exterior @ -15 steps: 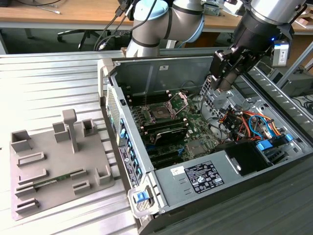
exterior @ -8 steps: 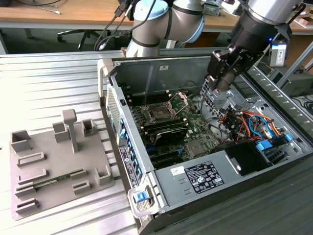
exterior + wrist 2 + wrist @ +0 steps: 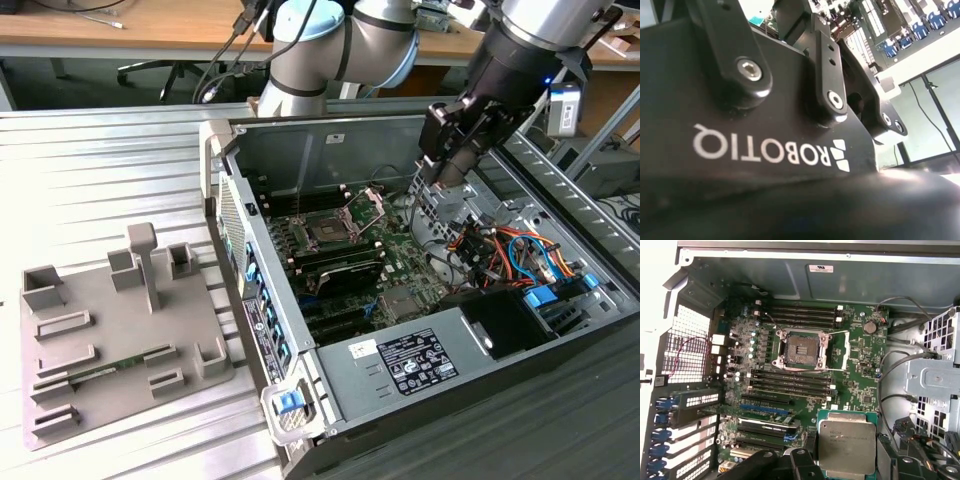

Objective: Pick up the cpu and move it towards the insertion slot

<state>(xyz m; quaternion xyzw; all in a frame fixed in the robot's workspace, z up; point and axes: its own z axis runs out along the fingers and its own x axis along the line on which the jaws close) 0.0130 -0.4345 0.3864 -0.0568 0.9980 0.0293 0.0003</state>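
**A:** Which step was in hand?

**B:** The carry, I'd say. The gripper (image 3: 447, 168) hung over the open computer case (image 3: 300, 335), toward the exterior view's right and the far side. Its fingers looked pinched on the cpu (image 3: 846, 442). In the first wrist view the chip sat close under the camera, silvery top up, clear of the green board (image 3: 860, 355).

**A:** So it was lifted, but not there yet?

**B:** That was my reading. The insertion slot (image 3: 801, 350) lay well apart from the chip, farther across the board, beyond a bank of long black memory slots (image 3: 790, 382). In the exterior view it sat to the left of the gripper (image 3: 328, 232).

**A:** What did the move call for?

**B:** Travel toward the exterior view's left, keeping the chip flat and square to the socket. It also had to stay clear of the metal bracket (image 3: 368, 205), which stood hinged up beside the socket.

**A:** And the containers?

**B:** Nearest, on the exterior view's left, a grey holder tray (image 3: 110, 300) lay on the ribbed table (image 3: 100, 180) with a thin green memory stick (image 3: 105, 372) in one groove. The case held the board, a labelled power supply (image 3: 410, 362) at its near end, and a tangle of coloured cables (image 3: 510, 250) on the right. The socket itself looked empty.
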